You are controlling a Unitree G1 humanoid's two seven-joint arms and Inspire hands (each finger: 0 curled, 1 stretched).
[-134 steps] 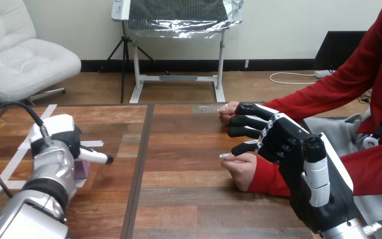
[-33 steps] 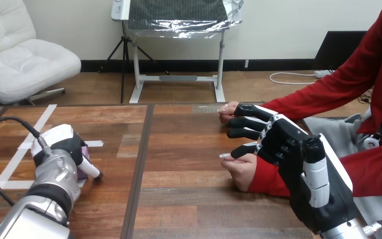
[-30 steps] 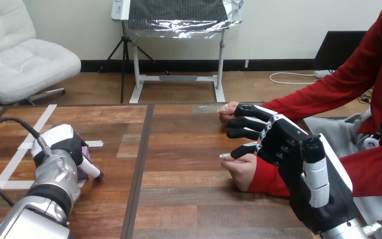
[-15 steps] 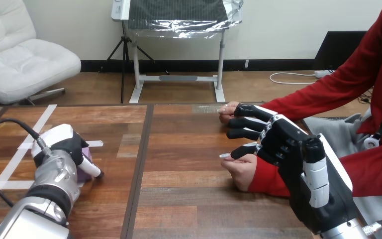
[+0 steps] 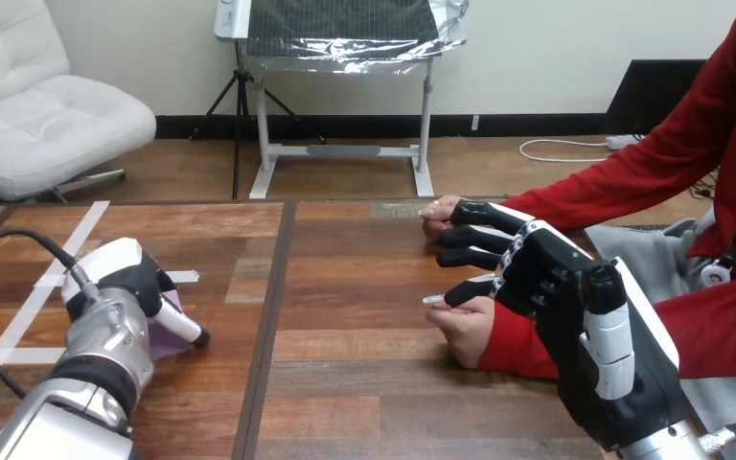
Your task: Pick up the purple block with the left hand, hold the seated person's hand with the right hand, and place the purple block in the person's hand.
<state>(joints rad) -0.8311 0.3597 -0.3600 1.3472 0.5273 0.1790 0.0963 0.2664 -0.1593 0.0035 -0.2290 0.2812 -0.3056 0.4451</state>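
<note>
The purple block (image 5: pixel 162 333) lies on the table at the left, mostly hidden behind my left hand (image 5: pixel 120 287). That hand reaches down over it, its thumb (image 5: pixel 184 328) pressed on the block's right face, and the block looks tilted. My right hand (image 5: pixel 556 278) is at the right with straight fingers (image 5: pixel 474 235) pointing left. Its lowest finger lies just over the person's near hand (image 5: pixel 465 326), a loose fist with a red sleeve; I see no finger curled round it. The person's far hand (image 5: pixel 436 213) rests on the table behind my fingertips.
White tape strips (image 5: pixel 67 244) mark the table (image 5: pixel 364 393) at the left, round the block. A dark seam (image 5: pixel 266 316) runs down the table between the two sides. The person sits along the right edge, both forearms on the table.
Since 4.5 s ago my left thumb has swung down from pointing right onto the block. In the last half second the block has tipped and shifted slightly right. My right hand has not moved.
</note>
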